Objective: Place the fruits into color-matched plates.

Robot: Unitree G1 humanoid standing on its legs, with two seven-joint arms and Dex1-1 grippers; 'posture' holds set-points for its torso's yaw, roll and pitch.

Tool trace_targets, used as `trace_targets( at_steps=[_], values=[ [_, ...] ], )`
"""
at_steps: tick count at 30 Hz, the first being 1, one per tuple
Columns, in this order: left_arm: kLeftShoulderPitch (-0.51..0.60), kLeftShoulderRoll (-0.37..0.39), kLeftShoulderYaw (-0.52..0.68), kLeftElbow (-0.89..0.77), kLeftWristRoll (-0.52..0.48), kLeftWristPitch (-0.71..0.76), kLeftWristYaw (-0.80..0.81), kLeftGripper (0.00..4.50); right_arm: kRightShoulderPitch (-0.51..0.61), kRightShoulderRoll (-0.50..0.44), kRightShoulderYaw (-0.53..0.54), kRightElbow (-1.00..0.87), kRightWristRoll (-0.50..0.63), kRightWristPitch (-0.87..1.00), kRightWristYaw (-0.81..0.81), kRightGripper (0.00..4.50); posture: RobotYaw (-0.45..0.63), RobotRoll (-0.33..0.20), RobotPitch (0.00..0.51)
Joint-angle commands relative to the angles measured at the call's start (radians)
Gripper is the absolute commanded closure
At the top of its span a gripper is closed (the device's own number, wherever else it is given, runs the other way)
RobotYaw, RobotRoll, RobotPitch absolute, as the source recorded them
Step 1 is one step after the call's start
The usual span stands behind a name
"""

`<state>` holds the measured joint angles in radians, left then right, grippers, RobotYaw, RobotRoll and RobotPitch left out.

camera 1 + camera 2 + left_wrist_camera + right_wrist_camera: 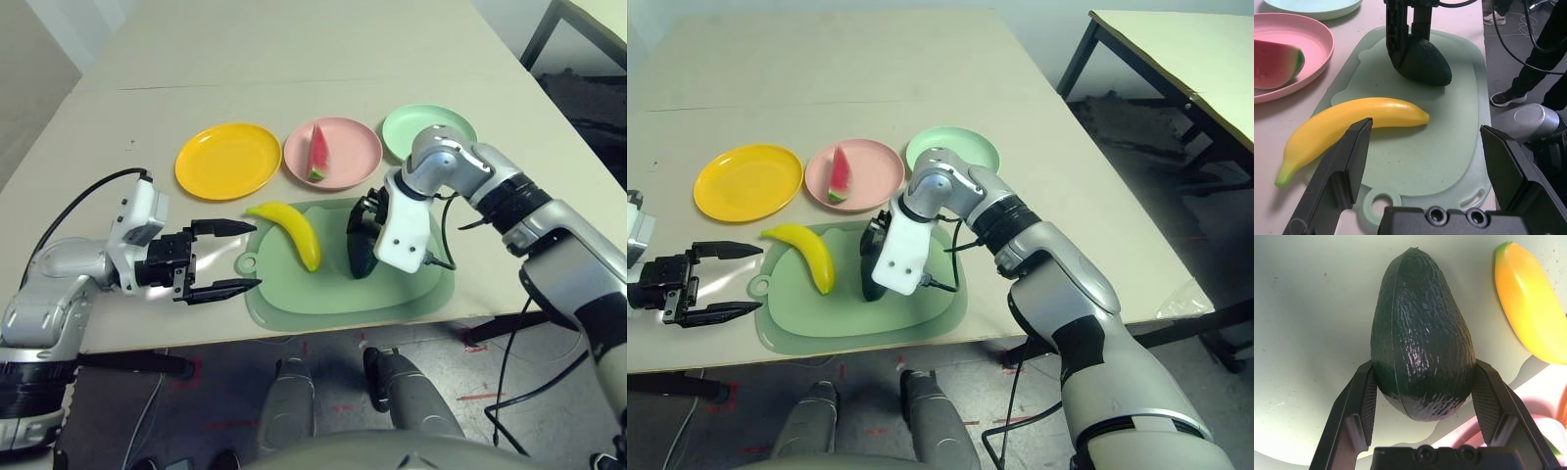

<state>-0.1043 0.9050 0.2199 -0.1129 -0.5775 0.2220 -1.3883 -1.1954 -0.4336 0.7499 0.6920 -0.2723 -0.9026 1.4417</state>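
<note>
Avocado [1422, 333], dk green, 1 pc: on green mat [279, 305], R pincer [1424, 377] clamped on its sides. L pincer [1425, 127] apart, nr banana [1356, 120]. Handling: keep grip centred, lift straight up clear of mat, lower flat onto mint plate [955, 144].

A lab or workshop, by the bare tables [872, 83], trailing cables [1014, 421] and floor tape [877, 432]

Bright, diffuse light falls on the pale matte tabletop [245, 103], with a whitish glare patch beside the left black two-fingered pincer [217, 262]. Small highlights streak the glossy dark green oval avocado [1420, 342]; soft shadow edges the curved yellow banana [1359, 117].
</note>
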Motion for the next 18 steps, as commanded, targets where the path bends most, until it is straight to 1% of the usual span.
trace_targets(
  at_steps=[1, 6, 10, 12, 15, 18],
  values=[
    [-0.003, 0.001, -0.007, 0.002, 0.009, -0.009, -0.001, 0.00, -0.002, 0.001, -0.020, -0.006, 0.022, 0.020, 0.014, 1.49, 0.06, 0.000, 0.194],
    [-0.005, -0.014, -0.010, -0.013, -0.002, 0.005, 0.015, 0.00, -0.059, -0.023, -0.064, 0.032, 0.054, 0.050, 0.049, 1.49, 0.05, 0.000, 0.193],
    [-0.013, -0.024, -0.011, -0.012, -0.002, 0.006, 0.028, 0.00, -0.119, -0.045, -0.088, 0.120, 0.047, 0.046, 0.061, 1.49, 0.05, 0.000, 0.190],
    [-0.031, -0.049, -0.008, -0.007, 0.013, -0.030, 0.054, 0.00, -0.157, -0.055, -0.115, 0.196, 0.043, 0.077, 0.057, 1.49, 0.05, 0.000, 0.190],
    [-0.045, -0.074, -0.008, -0.026, 0.014, -0.004, 0.116, 0.00, -0.242, -0.097, -0.116, 0.358, -0.077, 0.078, -0.086, 1.49, 0.05, 0.000, 0.190],
    [-0.050, -0.089, -0.019, -0.026, 0.034, 0.003, 0.168, 0.00, -0.286, -0.125, -0.099, 0.467, -0.173, 0.096, -0.221, 1.49, 0.04, 0.000, 0.189]
  ],
)
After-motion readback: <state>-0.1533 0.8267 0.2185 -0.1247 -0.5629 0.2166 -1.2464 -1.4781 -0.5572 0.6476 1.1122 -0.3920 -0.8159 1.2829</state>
